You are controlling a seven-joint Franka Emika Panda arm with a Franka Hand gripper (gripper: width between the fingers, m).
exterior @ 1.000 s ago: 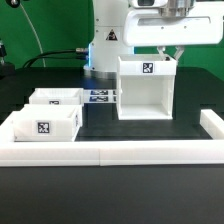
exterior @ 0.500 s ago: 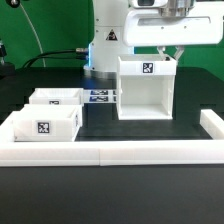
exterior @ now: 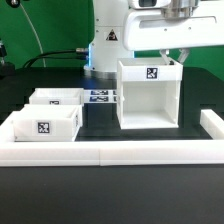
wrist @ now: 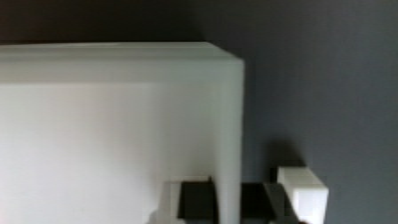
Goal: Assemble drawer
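The tall white drawer case (exterior: 150, 100) stands upright right of centre in the exterior view, open top up, with a tag on its upper front wall. My gripper (exterior: 172, 56) reaches down over the case's back right corner and is shut on its side wall. In the wrist view the thin white wall (wrist: 228, 130) runs between the two dark fingers (wrist: 192, 200). Two small white trays lie at the exterior view's left: one in front (exterior: 45, 122) showing a tag, one behind it (exterior: 58, 98).
The marker board (exterior: 100, 97) lies flat between the trays and the case. A low white border wall (exterior: 110, 152) runs along the front and up the right side (exterior: 212, 124). The robot base (exterior: 105, 40) stands behind the case.
The case has slid toward the front wall and slightly to the exterior view's right, with my gripper moving along on it. The trays have not moved.
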